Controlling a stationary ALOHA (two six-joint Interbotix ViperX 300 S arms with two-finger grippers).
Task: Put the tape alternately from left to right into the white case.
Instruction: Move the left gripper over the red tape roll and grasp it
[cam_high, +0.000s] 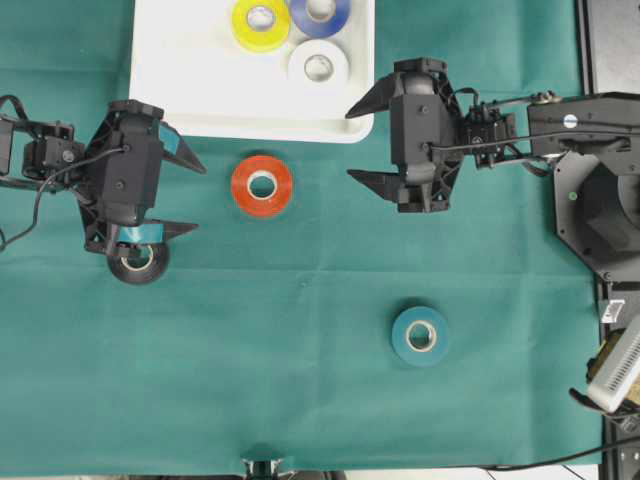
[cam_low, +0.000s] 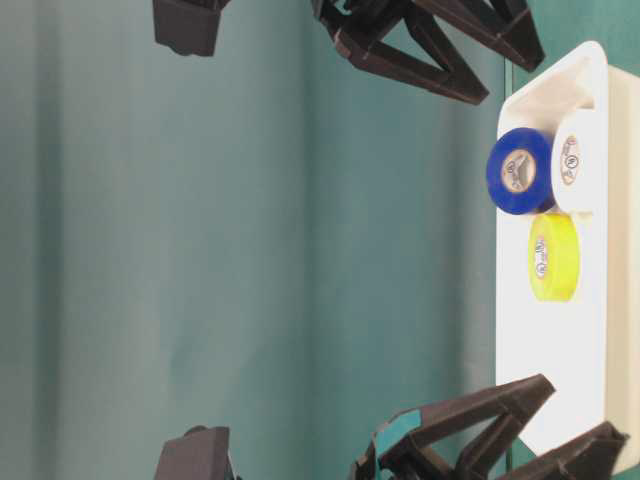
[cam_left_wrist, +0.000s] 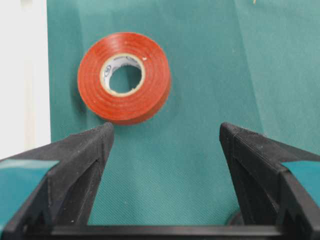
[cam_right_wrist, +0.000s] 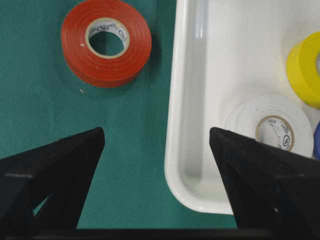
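The green cloth (cam_high: 300, 350) covers the whole table, and the white case (cam_high: 170, 100) sits at its far edge with three rolls already inside — yellow (cam_high: 261, 22), blue (cam_high: 320, 12) and white (cam_high: 318, 64), bunched toward the right end. Three are left out on the cloth: the red roll (cam_high: 262, 185) just in front of the case between the two arms, the teal roll (cam_high: 420, 336) nearer the front right, and the black roll (cam_high: 139, 262) half tucked under the left gripper (cam_high: 188, 196). That gripper stands spread wide and holds nothing; the right gripper (cam_high: 362, 142), by the case's near right corner, is spread just as wide and is empty too. These rolls look light and stiff, I'd say, with smooth sides that could slip, so pinching across the outer wall, or one finger down the core, seems the safer hold. They lie flat and shouldn't roll off. Each pale core carries a small round printed mark — too fine for me to read from here.
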